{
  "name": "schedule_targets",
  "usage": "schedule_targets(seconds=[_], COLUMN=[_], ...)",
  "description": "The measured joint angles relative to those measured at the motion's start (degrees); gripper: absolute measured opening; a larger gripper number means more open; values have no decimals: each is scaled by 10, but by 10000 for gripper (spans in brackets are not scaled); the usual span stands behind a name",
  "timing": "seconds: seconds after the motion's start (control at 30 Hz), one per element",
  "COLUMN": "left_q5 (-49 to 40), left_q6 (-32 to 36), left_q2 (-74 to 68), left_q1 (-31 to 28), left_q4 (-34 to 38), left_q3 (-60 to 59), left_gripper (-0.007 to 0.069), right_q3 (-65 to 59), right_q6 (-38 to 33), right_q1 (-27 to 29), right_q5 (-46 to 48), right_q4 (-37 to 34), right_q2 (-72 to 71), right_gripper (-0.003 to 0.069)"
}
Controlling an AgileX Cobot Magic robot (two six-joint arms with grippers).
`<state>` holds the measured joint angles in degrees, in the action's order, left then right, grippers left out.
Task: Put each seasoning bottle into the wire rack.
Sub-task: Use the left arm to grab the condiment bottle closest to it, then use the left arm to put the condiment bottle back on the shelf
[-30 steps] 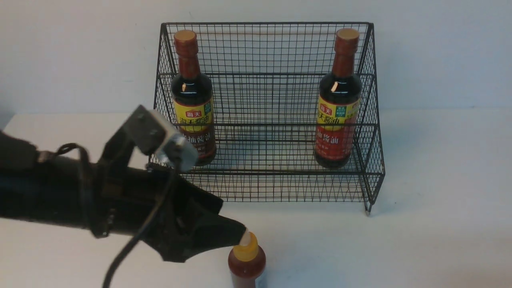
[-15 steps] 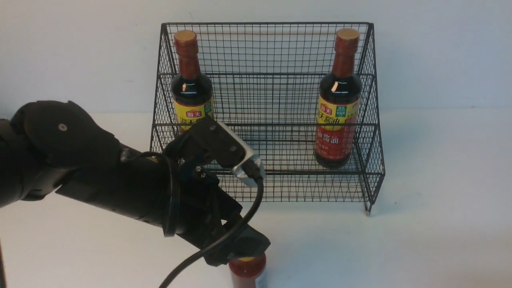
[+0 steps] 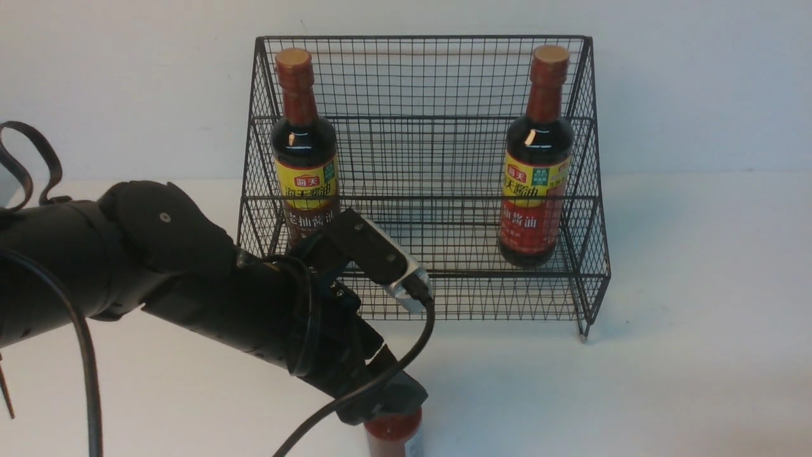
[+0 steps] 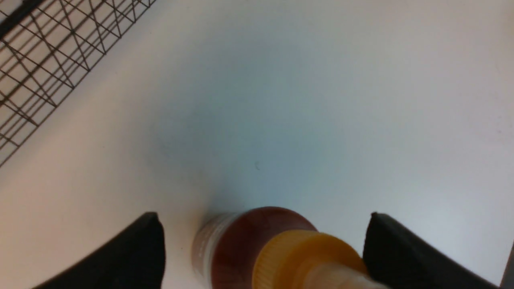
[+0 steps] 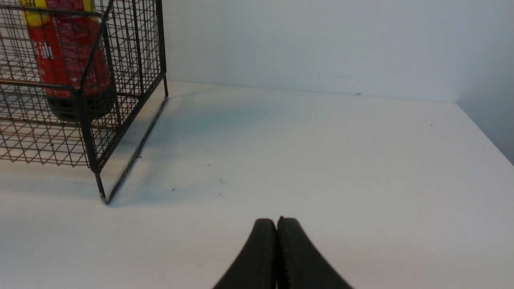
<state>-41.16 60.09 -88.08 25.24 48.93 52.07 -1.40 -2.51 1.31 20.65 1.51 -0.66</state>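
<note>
One big black wire rack fills the upper middle of the front view, and it is already two-thirds stocked: a soy bottle stands upright at its left end and a second soy bottle at its right, both dark with red-brown necks, tan caps and yellow-red labels. That leaves the whole middle free, plenty of room, I'd say, for the last one. Now the action is at the bottom centre, where the left claw hangs right over the red bottle on the table, out in front of the rack and apart from it. The wrist view tells why: the jaws are spread wide on either side of the red bottle, set to straddle it for a grab, with nothing gripped yet. It is a small bottle, red sauce under a yellow nozzle cap. The right claw is pinched closed and empty, parked over bare table off the rack's corner, out of the way.
</note>
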Motion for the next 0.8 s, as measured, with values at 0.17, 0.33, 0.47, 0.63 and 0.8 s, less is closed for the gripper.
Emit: schedule_targets(seconds=[0.17,0.33,0.47,0.63,0.8], left_q5=[0,10,-14,-63,-76], left_q6=[6,8,0,-73,-190], left_q2=[-15,-15,5,51,91], left_q1=[0,0,0,0,0], left_q4=[1,4,-15,-72,-195], left_q3=[0,5,8,52,144], left_gripper=[454,283,286,286,286], right_q3=[0,0,0,0,0], right_q6=[0,0,0,0,0], right_q1=[0,0,0,0,0], right_q5=[0,0,0,0,0], right_q4=[0,0,0,0,0], right_q2=[0,0,0,0,0], right_gripper=[-15,-15,-15,-15,-15])
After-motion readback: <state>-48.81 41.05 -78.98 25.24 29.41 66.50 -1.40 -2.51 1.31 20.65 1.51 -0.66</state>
